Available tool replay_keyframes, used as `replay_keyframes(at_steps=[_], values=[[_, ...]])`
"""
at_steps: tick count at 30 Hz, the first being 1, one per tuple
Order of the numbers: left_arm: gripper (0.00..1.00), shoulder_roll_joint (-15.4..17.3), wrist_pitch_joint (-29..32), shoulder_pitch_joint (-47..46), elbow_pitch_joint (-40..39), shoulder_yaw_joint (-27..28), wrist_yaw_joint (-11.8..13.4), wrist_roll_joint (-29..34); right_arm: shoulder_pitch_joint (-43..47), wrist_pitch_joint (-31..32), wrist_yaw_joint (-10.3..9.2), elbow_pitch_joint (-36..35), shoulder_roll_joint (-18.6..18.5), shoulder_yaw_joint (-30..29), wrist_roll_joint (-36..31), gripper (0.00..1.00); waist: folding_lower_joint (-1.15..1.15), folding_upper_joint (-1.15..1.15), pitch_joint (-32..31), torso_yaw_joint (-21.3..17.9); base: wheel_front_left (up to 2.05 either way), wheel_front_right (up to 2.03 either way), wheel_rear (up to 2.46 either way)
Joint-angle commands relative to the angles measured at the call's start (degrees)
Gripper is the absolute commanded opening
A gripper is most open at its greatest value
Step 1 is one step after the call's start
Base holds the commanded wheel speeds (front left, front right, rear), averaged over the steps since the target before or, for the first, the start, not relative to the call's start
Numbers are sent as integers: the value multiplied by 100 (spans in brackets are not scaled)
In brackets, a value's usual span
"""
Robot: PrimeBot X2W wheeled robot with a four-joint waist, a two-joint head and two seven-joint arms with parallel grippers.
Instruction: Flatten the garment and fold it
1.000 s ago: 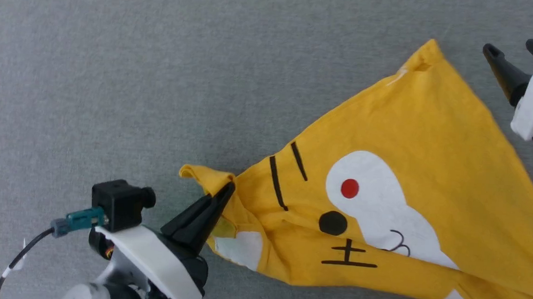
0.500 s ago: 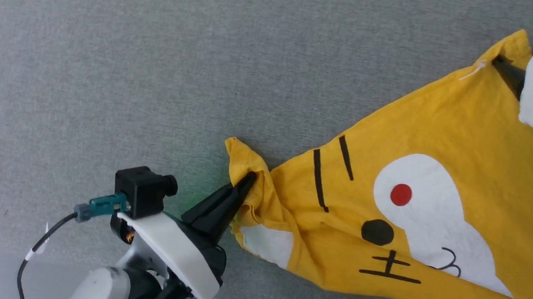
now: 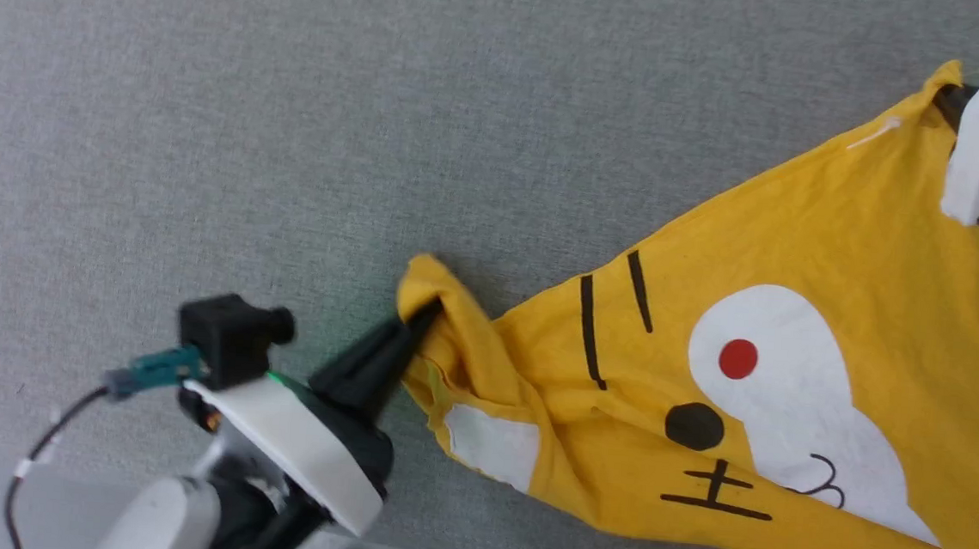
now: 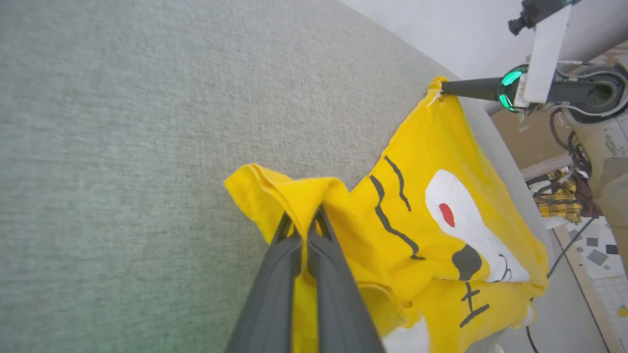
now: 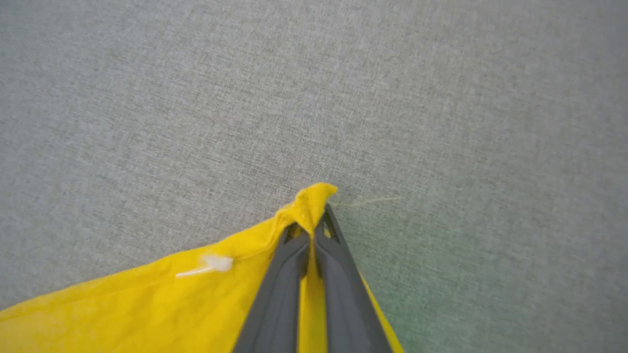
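Left gripper [image 3: 428,315]: closed, its 2 dark fingers are pinching a bunched yellow corner of the garment [image 3: 845,248]; it is sitting at about 7 o'clock in the head view, with its fingers pointing toward 2 o'clock.
Right gripper [image 5: 312,220]: closed, clamping the garment's pointed corner between its fingers; it is showing at 2 o'clock in the head view.
Garment: lying print-up on the grey fabric surface [image 3: 293,123], stretching between the 2 grippers and running off the head view toward 4 o'clock.
Cloth by the left gripper: wrinkling into folds, with a white patch [image 3: 491,442] showing at 4 o'clock from the fingertips.
Print: a red dot [image 3: 739,358] is sitting in a white oval, with 2 black stripe marks [image 3: 616,313] at 9 o'clock from it.
White thread [image 5: 208,266]: lying on the hem at 8 o'clock from the right gripper's tips in its wrist view.
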Motion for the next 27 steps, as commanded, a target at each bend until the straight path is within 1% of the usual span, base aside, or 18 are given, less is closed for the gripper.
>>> replay_keyframes(at_steps=[1, 6, 10, 16, 19, 23, 27], values=[[0, 20, -90, -178, -23, 72, -33, 63, 83, -104, -5, 15, 53, -17, 24, 0, 0, 0, -206, -134, 0, 0, 0], [0, -29, -723, -631, 10, 445, 74, 430, 194, -698, -5, -9, 203, -126, 153, 0, 0, 0, -653, -343, 0, 0, 0], [0, 74, -761, -1064, 226, 614, 148, 608, 226, -1092, -5, -49, 303, -210, 225, 0, 0, 0, -1069, -590, 0, 0, 0], [0, 404, -265, -1893, 435, 703, 251, 851, 139, -1435, -5, -112, 391, -372, 223, 0, 0, 0, -1556, -928, 0, 0, 0], [0, 566, 34, -2428, 554, 665, 255, 1019, 8, -1530, -5, -135, 405, -457, 182, 0, 0, 0, -1709, -1045, 0, 0, 0], [0, 642, 402, -3243, 872, 536, 177, 1137, -257, -1570, -5, -128, 436, -528, 113, 0, 0, 0, -1851, -1161, 0, 0, 0], [0, 512, 538, -4136, 1377, 477, 117, 1141, -651, -1567, -5, 7, 516, -491, 27, 0, 0, 0, -1942, -1279, 0, 0, 0]])
